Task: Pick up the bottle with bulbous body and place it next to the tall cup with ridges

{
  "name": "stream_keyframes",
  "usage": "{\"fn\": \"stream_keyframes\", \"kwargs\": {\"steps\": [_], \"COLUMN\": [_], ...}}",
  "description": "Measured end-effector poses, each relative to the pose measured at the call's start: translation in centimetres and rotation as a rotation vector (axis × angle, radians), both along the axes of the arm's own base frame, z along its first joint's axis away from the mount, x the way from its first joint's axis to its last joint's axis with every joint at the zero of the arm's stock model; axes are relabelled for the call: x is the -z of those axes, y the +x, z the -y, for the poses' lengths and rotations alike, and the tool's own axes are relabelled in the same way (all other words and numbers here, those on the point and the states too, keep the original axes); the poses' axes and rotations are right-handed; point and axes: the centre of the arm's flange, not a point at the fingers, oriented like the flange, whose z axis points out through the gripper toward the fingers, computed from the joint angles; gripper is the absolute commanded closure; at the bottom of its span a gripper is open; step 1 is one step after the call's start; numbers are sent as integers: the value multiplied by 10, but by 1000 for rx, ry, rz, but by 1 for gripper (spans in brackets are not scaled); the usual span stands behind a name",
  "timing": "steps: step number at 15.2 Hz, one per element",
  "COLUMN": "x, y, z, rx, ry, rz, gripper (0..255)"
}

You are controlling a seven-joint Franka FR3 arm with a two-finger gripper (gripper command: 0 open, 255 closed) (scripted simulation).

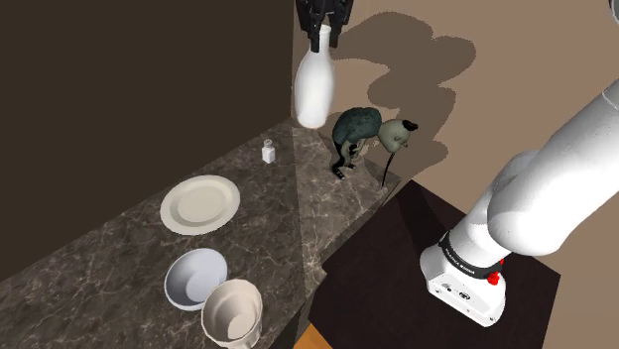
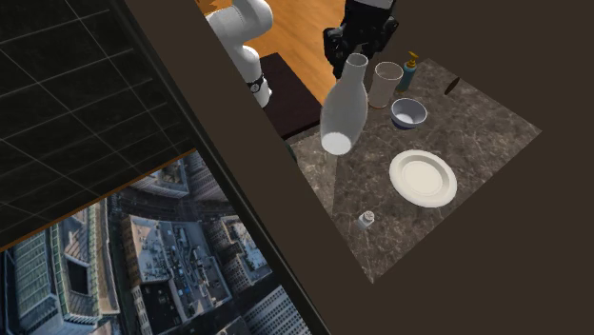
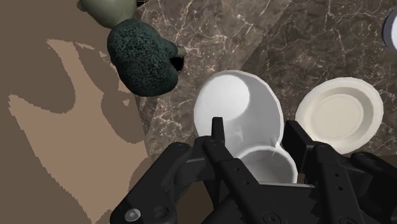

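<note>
Bottle (image 1: 312, 87), white, bulbous body, narrow neck: aloft at upper centre of the shoulder view, neck uppermost, clear of the dark marbled counter (image 1: 109, 253). Gripper (image 1: 320, 38), black: fingers clamped on the bottle's neck. Tall ridged cup (image 1: 231, 313), cream: bottom centre of that view, just beside a white bowl (image 1: 194, 276). Plate (image 1: 200, 204), cream: left of centre. Small shaker (image 1: 268, 153): above the plate. Dark green figurine (image 1: 359, 129): lower right of the bottle, on the counter.
</note>
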Motion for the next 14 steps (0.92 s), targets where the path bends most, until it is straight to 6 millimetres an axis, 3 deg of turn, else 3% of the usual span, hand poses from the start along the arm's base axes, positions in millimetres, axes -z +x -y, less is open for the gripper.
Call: {"fn": "stream_keyframes", "kwargs": {"steps": [14], "x": [-27], "y": [-121], "z": [-136], "rx": [-1], "ry": [0], "rz": [1], "gripper": [255]}}
